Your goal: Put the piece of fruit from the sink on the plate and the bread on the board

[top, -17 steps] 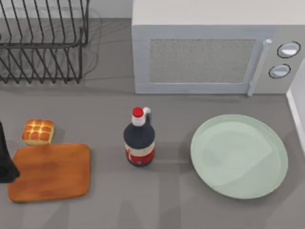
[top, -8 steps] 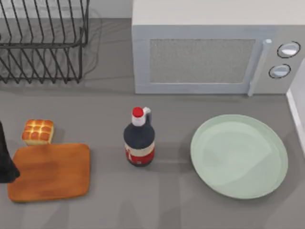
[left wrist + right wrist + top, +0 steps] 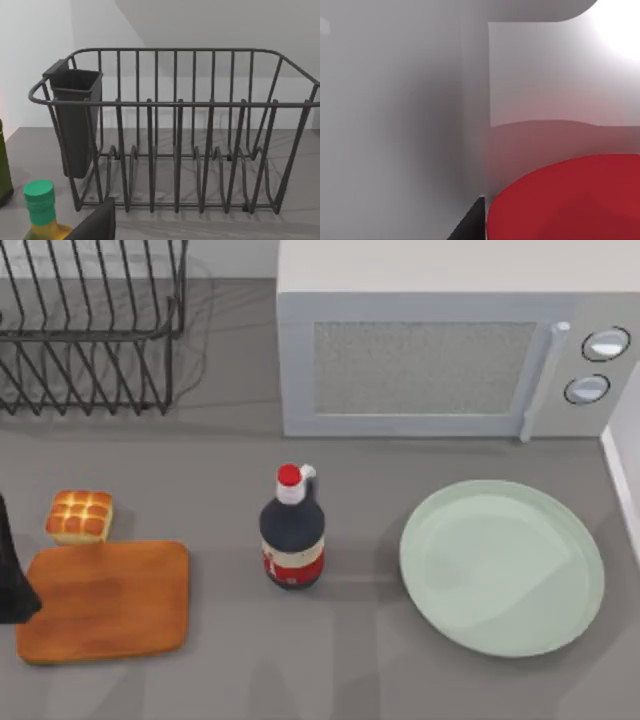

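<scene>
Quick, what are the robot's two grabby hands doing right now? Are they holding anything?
Left gripper: cannot be told; the arm sits at the table's left edge beside the board.
Right gripper: cannot be told; its camera is close to the piece of fruit.

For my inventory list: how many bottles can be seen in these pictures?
3. A dark bottle with a red cap stands mid-table between the board and the plate. The left wrist view shows a green-capped bottle and part of a dark green one beside the rack. Others may be hidden.
</scene>
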Robot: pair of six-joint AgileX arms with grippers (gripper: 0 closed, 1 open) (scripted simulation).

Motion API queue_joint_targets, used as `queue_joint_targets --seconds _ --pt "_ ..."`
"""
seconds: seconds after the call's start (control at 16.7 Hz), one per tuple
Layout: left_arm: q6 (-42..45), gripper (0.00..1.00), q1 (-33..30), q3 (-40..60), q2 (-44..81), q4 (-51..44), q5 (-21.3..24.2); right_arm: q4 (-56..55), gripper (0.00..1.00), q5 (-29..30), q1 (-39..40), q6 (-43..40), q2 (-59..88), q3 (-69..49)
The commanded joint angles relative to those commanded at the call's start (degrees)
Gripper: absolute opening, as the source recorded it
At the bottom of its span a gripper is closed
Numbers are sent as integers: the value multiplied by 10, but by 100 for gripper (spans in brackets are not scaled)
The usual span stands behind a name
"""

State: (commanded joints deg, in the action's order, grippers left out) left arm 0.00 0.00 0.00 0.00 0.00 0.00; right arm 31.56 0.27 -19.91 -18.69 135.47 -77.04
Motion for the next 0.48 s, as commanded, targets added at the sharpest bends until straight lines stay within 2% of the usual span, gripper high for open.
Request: queue_joint_targets --seconds 0.48 --pt "0 100 0 0 0 0 0 21 0 -9 1 5 -37 -10"
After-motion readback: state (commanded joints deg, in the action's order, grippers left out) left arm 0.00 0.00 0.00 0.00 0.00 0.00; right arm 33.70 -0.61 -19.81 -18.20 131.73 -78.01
